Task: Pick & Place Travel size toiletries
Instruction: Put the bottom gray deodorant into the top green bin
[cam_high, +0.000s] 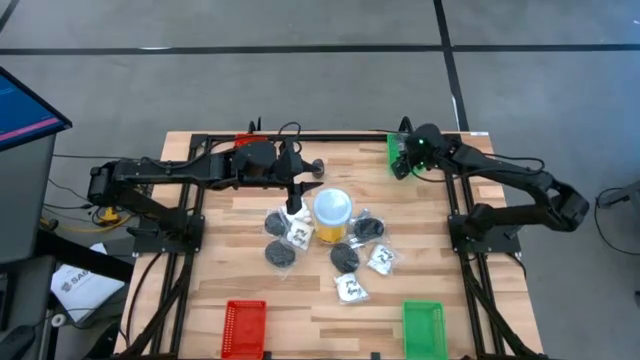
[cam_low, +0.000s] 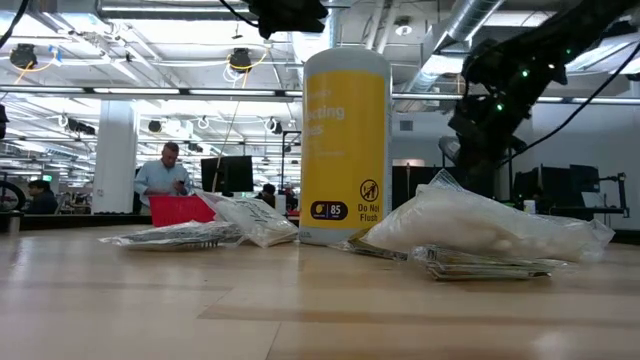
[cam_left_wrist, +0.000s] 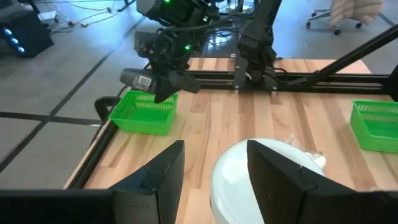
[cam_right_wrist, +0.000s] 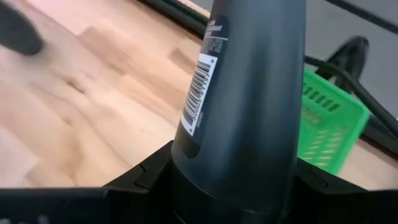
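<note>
On the table I count two green trays (cam_high: 422, 325), two red trays (cam_high: 244, 327) and one yellow jar (cam_high: 333, 215). Around the jar lie about four black roundish pieces (cam_high: 279, 254) and four clear packets (cam_high: 351, 289).

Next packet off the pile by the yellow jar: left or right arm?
Left, I'd say. The left tool is open and hovers by the yellow jar, next to the packets. The right tool is shut on a dark bottle at the far green tray, away from the pile.
</note>
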